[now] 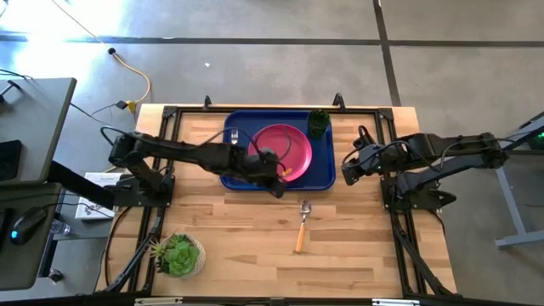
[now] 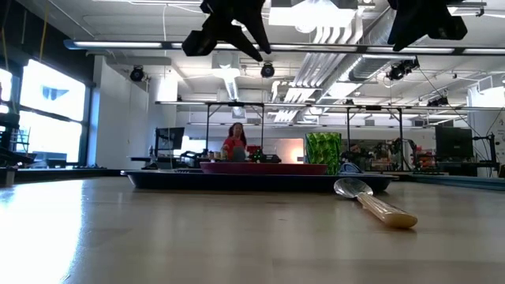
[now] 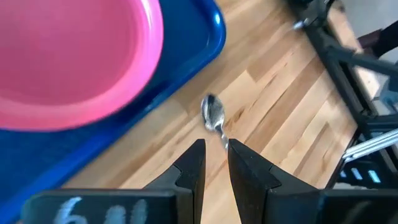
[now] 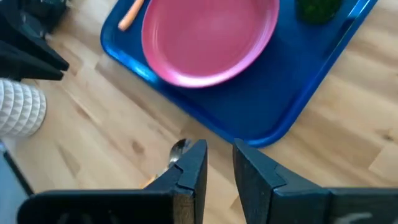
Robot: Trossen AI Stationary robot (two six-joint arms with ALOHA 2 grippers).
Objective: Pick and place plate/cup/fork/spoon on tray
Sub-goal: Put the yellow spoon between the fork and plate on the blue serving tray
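The dark-blue tray [image 1: 242, 178] lies at the table's far middle. On it are the pink plate [image 1: 283, 150], the green cup [image 1: 319, 123] in its far right corner, and an orange-tan handle [image 1: 291, 173] left of the plate, which I take for the fork. The spoon [image 1: 302, 225] lies flat on the bare table near the tray, bowl [image 3: 212, 112] toward the tray. My left gripper [image 1: 278, 187] hangs above the tray's near edge, empty, its fingers almost together [image 3: 216, 162]. My right gripper [image 1: 347, 174] waits right of the tray, fingers almost together [image 4: 220, 162], empty.
A leafy succulent in a white pot [image 1: 177, 253] stands at the table's near left corner. Bare wood lies around the spoon and along the near edge. A person [image 2: 235, 140] shows far off in the room behind the table.
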